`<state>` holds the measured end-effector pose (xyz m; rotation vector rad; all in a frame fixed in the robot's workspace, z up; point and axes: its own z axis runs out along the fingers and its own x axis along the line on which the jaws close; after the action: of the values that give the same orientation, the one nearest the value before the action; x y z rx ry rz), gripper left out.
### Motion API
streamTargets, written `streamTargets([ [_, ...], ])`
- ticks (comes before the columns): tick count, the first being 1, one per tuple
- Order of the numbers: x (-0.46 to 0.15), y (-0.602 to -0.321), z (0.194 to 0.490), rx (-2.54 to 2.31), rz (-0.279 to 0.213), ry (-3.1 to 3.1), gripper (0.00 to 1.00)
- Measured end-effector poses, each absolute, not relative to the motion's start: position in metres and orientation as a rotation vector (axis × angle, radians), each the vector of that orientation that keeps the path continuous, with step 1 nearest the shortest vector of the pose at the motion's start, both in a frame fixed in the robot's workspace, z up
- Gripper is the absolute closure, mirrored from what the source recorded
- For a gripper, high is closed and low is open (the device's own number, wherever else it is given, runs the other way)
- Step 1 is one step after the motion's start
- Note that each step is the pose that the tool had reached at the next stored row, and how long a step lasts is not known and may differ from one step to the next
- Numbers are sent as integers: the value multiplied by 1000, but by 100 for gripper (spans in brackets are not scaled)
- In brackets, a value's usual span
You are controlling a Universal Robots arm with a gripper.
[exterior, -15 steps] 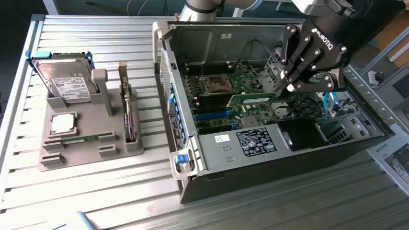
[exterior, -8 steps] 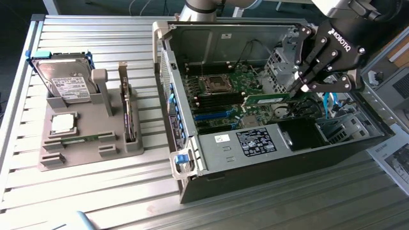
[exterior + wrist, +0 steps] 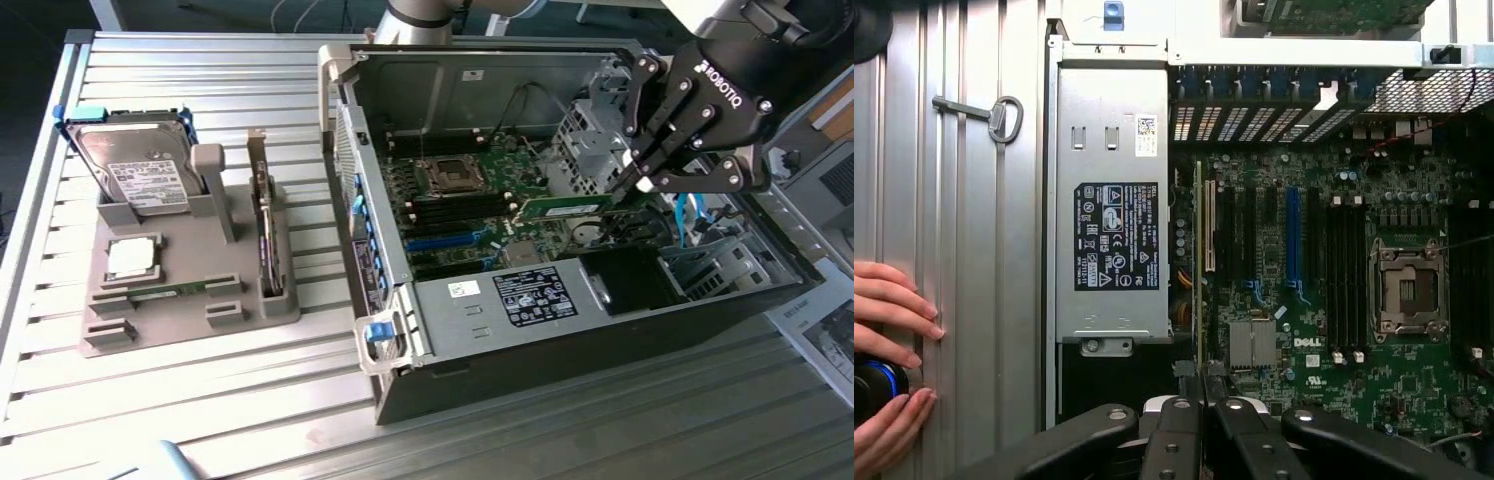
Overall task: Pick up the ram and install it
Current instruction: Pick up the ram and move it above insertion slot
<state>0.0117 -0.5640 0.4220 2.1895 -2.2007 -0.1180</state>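
Ram (image 3: 567,208) is in the gripper (image 3: 638,185), fingers pinched narrow across its flat faces. In the exterior view the hold looks to be at the end toward that view's right. The wrist view shows the ram (image 3: 1200,260) edge-on, a thin line running out from the fingertips (image 3: 1189,400).

Position: held in the air inside the open case (image 3: 441,85), over the motherboard (image 3: 1334,390). It's not seated, and it's near the black DIMM slots (image 3: 461,205) but not in them. We can't tell how well it lines up with a slot.

Handling, our read:
- It should be light, stiff, thin and fragile.
- We'd hold it by the bare board edges or the short ends, off the chips and the contact edge.
- An end grip leaves a long free length, so it could tilt or twist under push-in load.

Legible text:
- "ROBOTIQ" on the gripper body.
- "DELL" on the motherboard, near the empty CPU socket (image 3: 1404,290).
- The power supply (image 3: 1116,235) has a black label, too small for us to read.

Also in scene:
- A person's hand (image 3: 894,315) rests on the table beside a blue-ringed button (image 3: 869,385).
- The grey fixture (image 3: 187,310) holds the hard drive (image 3: 134,165), processor chip (image 3: 131,258) and upright expansion card (image 3: 271,240).
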Motion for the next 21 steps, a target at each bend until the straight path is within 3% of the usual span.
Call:
streamTargets([
  [21,7,-564,422,2213,-72,-2222,88],
])
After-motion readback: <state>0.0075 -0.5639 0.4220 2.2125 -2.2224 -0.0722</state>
